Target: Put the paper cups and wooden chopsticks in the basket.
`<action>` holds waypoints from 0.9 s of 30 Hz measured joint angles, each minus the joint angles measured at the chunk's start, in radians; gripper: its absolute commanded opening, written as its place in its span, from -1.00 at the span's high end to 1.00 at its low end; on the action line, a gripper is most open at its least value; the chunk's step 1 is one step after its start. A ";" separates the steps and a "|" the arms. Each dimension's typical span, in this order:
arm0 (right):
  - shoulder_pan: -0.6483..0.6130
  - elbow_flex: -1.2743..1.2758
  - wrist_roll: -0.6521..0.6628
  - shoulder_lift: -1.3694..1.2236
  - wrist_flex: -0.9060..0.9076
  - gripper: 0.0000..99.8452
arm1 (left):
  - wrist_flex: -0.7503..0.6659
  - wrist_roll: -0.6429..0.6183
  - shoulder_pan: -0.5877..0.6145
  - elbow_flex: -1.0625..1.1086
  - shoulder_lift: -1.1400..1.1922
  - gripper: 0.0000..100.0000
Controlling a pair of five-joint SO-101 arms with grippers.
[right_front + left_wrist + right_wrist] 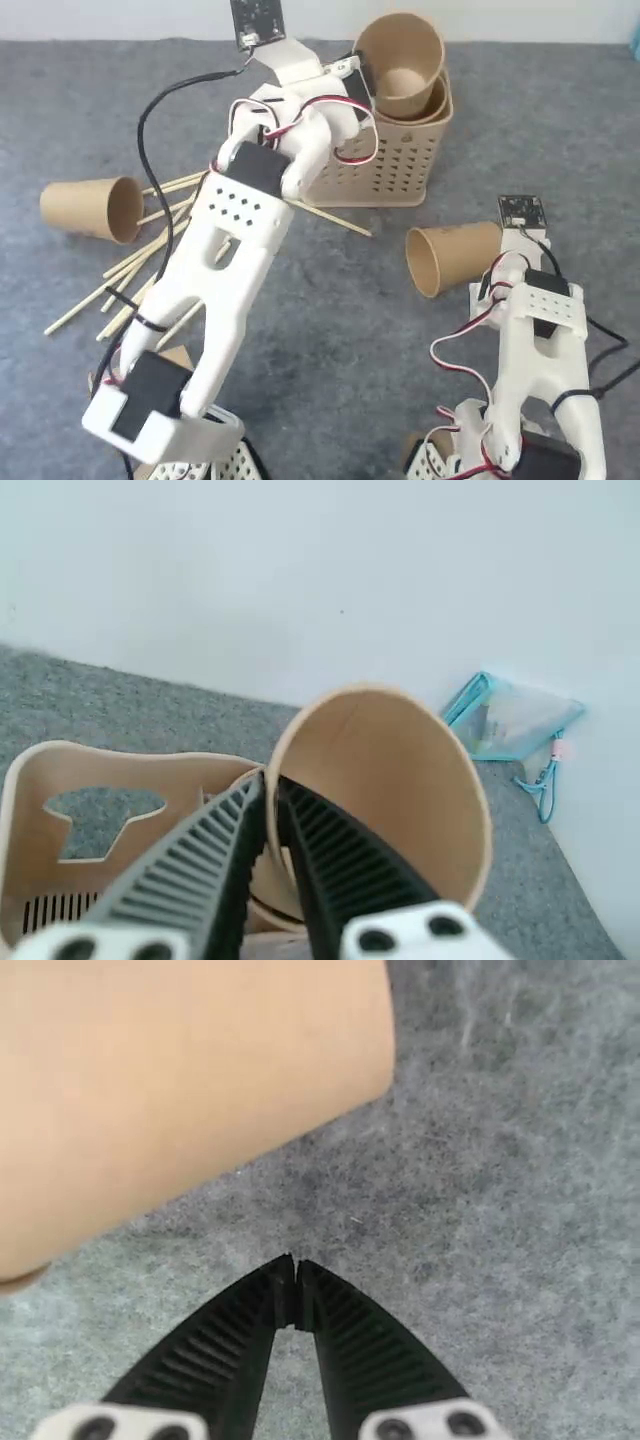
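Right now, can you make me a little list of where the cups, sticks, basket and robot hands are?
basket: upright at the far side of the grey mat
held cup: upright over the basket, mouth up
left gripper: shut on the held cup's rim
left cup: on its side on the mat, next to the chopsticks
right cup: on its side, close to the right gripper
right gripper: shut, holding nothing, over the mat
chopsticks: scattered on the mat, one lying by the basket
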State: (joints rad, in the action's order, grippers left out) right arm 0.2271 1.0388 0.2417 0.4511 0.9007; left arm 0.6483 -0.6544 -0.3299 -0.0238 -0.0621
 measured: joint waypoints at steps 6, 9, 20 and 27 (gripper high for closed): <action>0.000 0.000 0.000 0.000 0.000 0.98 | 0.002 0.000 0.002 -0.002 -0.015 0.98; 0.000 0.000 0.000 0.000 0.000 0.98 | 0.002 0.005 0.002 -0.002 -0.015 0.97; 0.000 0.000 0.000 0.000 0.000 0.98 | 0.020 0.006 0.002 -0.014 -0.015 0.56; 0.000 0.000 0.000 0.000 0.000 0.98 | 0.273 0.057 0.021 -0.167 -0.034 0.55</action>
State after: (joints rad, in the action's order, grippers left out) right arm 0.2271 1.0388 0.2417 0.4511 0.9007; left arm 0.9214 -0.5976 -0.3084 -0.1910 -0.0959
